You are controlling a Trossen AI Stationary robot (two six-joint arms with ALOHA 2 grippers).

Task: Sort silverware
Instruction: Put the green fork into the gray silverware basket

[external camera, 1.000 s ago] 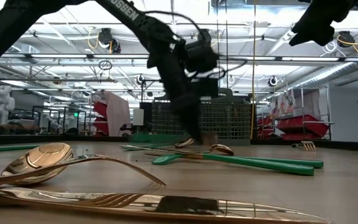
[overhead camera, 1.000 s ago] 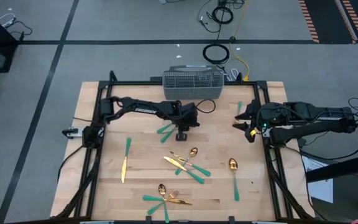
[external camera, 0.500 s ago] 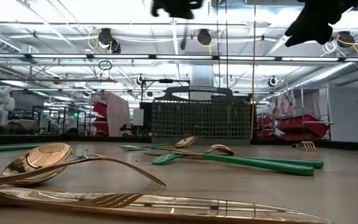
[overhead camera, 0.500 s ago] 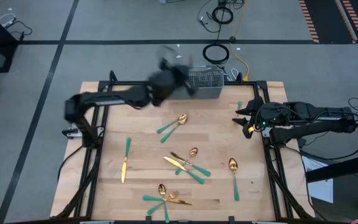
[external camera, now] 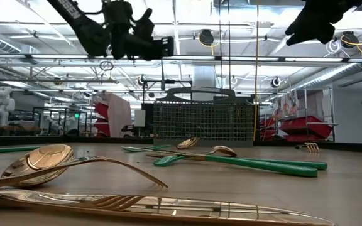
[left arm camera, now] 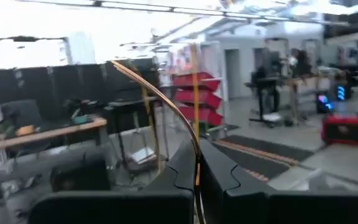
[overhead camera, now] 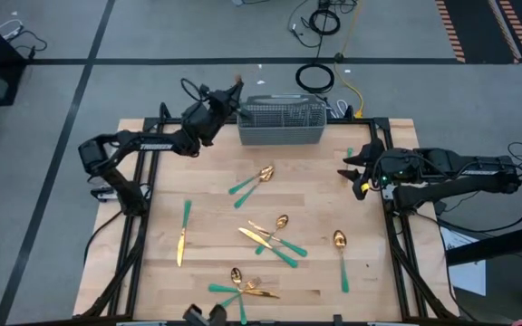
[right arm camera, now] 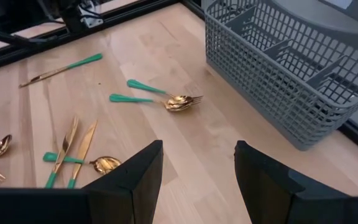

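Left wrist view: gold fork (left arm camera: 166,106) between left gripper (left arm camera: 197,177) fingers.

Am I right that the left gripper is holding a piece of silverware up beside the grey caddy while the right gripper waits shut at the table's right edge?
Nearly. The right gripper waits at the right edge, but open; the right wrist view shows its fingers apart. The left gripper does hold a gold piece beside the caddy.

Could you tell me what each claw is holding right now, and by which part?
Left claw pinches a gold utensil, though which part is unclear. Right claw is open, empty.
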